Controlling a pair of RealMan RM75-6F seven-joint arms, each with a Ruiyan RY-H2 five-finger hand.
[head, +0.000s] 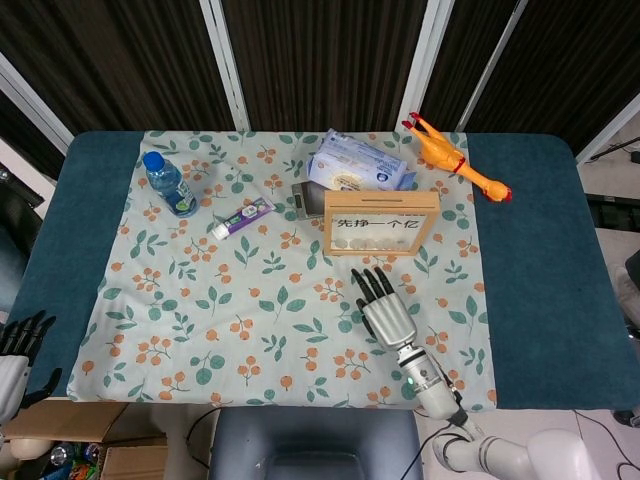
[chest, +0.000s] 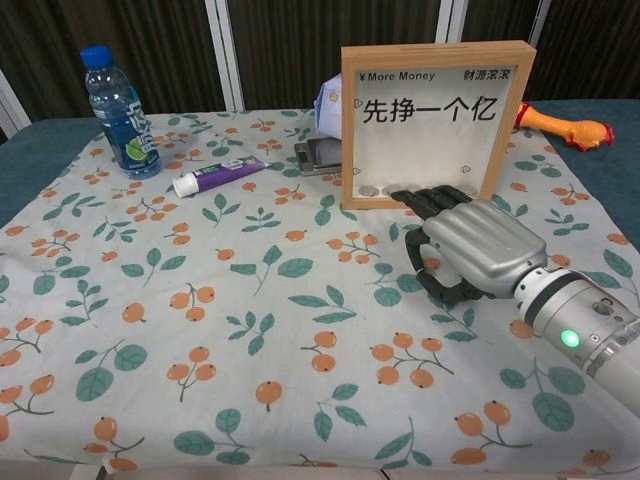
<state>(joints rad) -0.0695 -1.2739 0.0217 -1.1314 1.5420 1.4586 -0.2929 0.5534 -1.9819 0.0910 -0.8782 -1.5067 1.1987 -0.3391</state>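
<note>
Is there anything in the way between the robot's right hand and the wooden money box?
Nothing visible. The right hand lies partly open on the tablecloth, fingers stretched toward the wooden money box, with only bare cloth between.

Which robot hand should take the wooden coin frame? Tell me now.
Right. The right robot hand rests partly open just before the wooden coin frame; the left robot hand hangs off the table's left edge.

I see the wooden framed money box standing upright on the floral cloth, right of centre, with a clear front, black Chinese lettering and coins lying along its bottom. Its front faces me.
</note>
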